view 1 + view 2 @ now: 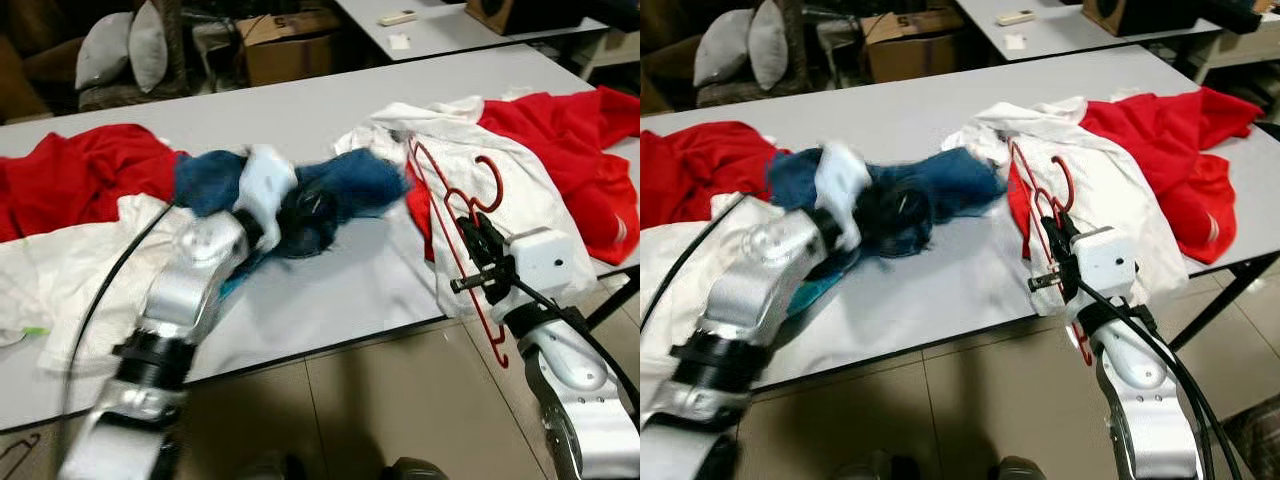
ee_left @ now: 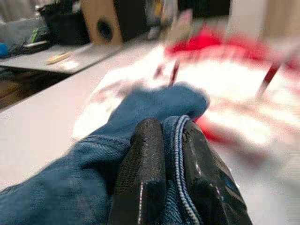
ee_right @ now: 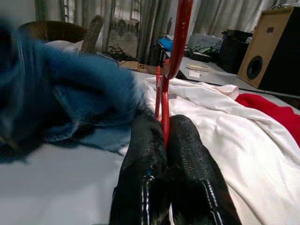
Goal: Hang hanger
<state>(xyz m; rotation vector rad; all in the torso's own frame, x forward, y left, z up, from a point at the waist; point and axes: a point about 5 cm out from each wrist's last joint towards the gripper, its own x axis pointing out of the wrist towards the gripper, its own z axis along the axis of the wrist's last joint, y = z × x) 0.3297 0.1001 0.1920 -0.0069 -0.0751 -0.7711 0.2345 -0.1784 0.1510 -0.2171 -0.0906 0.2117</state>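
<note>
On the far left of the long grey surface (image 1: 300, 120) lies a crumpled red cloth (image 1: 80, 185) above a white sheet (image 1: 70, 260). Next along, the left tool (image 2: 173, 183) is clenched on a fold of the blue denim garment (image 1: 340, 185), a seam pinched between its fingers – the arm is blurred, so it is probably moving. Further right, the right tool (image 3: 166, 154) is clamped on the thin red wire hanger (image 1: 455, 215), which stands tilted over the rumpled white shirt (image 1: 470, 150), hook uppermost. A second red cloth (image 1: 570, 150) lies beyond. The risks, as I judge them: the denim slipping from a shallow pinch, or the thin wire twisting in the grip – and the hook catching the white shirt and dragging it off the edge.
</note>
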